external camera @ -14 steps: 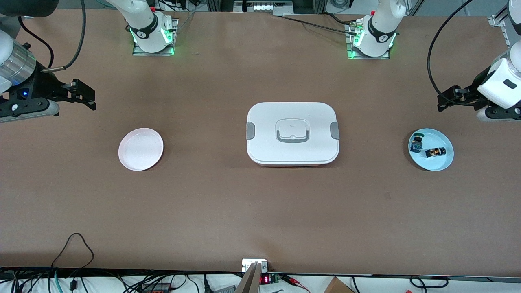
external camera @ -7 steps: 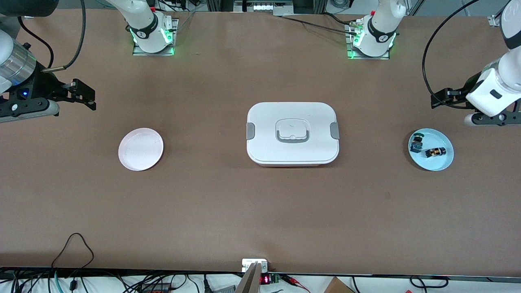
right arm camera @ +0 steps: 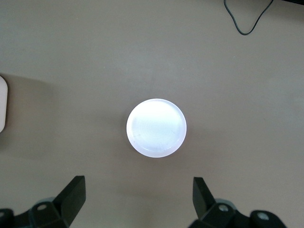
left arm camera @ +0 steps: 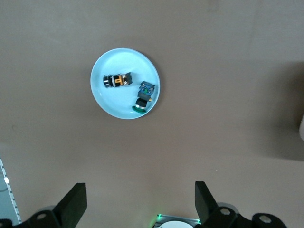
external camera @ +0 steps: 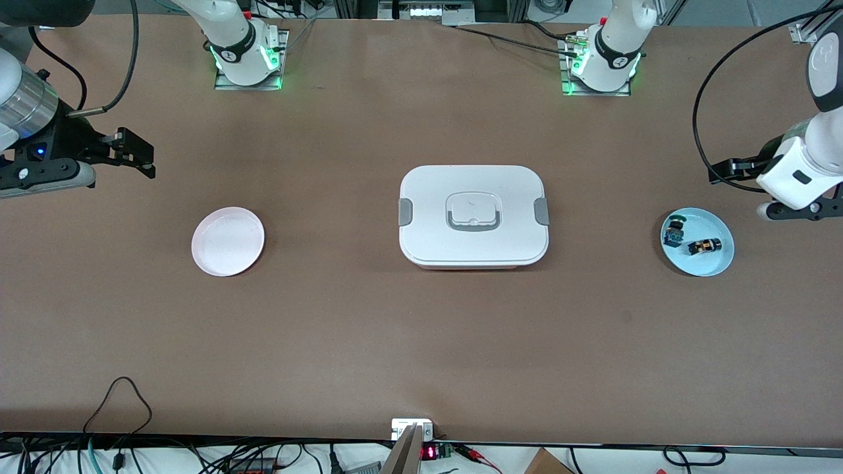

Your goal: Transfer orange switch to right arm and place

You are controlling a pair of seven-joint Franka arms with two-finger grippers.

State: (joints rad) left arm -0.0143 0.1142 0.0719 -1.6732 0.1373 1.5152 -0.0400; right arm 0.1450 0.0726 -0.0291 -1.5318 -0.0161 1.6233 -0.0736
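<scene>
The orange switch [external camera: 704,247] lies on its side in the light blue plate [external camera: 718,263], its long axis running toward the two ends of the tabletop [external camera: 421,342]. The green-topped switch [external camera: 673,231] sits just beside it. The left claw [left arm camera: 137,204] hangs spread above the tabletop near that plate. The right claw [right arm camera: 137,199], waiting, hangs spread near the empty pink plate [external camera: 228,241]; between the plates sits a white lidded box [external camera: 473,216].
</scene>
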